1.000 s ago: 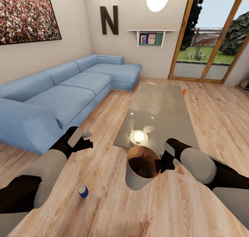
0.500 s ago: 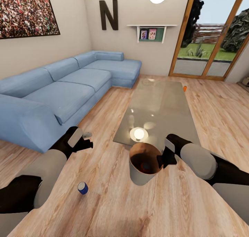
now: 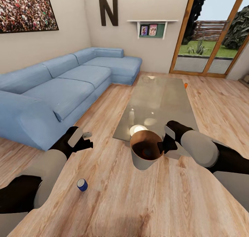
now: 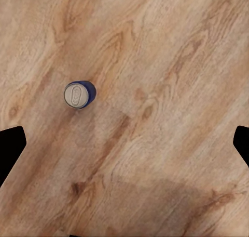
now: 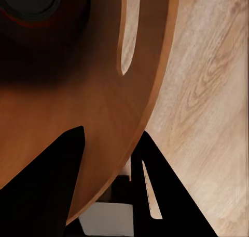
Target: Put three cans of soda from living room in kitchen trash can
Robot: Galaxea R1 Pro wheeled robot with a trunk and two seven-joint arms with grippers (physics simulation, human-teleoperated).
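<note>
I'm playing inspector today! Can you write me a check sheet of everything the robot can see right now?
Surface: light wood-plank floor; glass-topped low table ahead.
Job's things: blue soda can upright on the floor near the left arm; orange soda can beside the table's far right edge; trash can held off the floor, something dark inside, too dim to name.
Clutter: nothing seen.
Grippers: right gripper clamped on the bin's rim; left gripper holds nothing, fingers apart.
Cables: nothing seen.
Surroundings: blue corner sofa, glass doors, letter N, wall shelf.
</note>
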